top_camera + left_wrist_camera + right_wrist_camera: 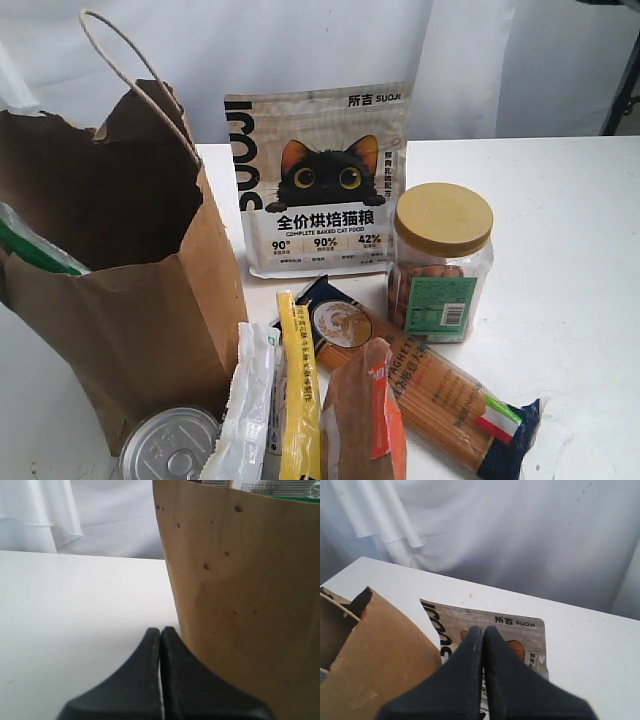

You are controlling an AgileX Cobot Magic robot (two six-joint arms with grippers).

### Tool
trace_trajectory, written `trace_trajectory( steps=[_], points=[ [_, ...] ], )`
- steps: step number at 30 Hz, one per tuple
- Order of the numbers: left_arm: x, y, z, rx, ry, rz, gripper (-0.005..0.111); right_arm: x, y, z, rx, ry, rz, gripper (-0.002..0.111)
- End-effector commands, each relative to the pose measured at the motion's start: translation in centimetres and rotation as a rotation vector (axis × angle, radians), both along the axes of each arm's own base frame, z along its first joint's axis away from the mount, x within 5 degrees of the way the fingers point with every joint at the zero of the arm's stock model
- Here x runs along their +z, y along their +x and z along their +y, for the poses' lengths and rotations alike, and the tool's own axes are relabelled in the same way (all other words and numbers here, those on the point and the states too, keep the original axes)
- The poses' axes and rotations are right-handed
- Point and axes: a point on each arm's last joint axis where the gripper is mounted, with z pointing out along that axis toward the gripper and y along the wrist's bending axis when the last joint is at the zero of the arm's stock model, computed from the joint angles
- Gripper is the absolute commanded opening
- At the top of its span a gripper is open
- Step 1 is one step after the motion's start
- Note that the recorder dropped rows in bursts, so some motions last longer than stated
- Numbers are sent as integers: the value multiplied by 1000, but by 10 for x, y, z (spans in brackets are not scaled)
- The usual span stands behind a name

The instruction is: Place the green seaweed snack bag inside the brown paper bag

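The snack bag (32,247) is seen inside the paper bag (150,310), only a green edge showing past the torn rim, so the task is judged all but done. The left gripper (160,636) is held clenched and empty just beside the bag's wall; the right gripper (483,634), likewise clenched on nothing, is poised facing the cat-food bag, presumably to keep clear. Most of the snack bag is hidden; only a sliver of the right arm is caught in the exterior view

You see only a sliver of the green seaweed snack bag (32,248), the brown paper bag (150,310) hiding the rest.
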Motion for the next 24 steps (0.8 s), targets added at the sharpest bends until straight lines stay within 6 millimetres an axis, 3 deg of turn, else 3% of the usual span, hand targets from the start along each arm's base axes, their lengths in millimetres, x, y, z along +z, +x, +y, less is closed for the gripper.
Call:
trace_trajectory(
  steps=[1, 7, 12, 24],
  points=[
    [-1, 0, 0, -5, -2, -9, 1, -9, -6, -8, -66, 1, -36, 0],
    [-1, 0, 0, -5, -2, -9, 1, -36, -19, -24, -209, 12, -122, 0],
    [-1, 0, 0, -5, -2, -9, 1, -53, -34, -31, -224, -38, -148, 0],
    [-1, 0, 0, -5, -2, -9, 1, -49, -44, -34, -215, -73, -193, 0]
  ],
)
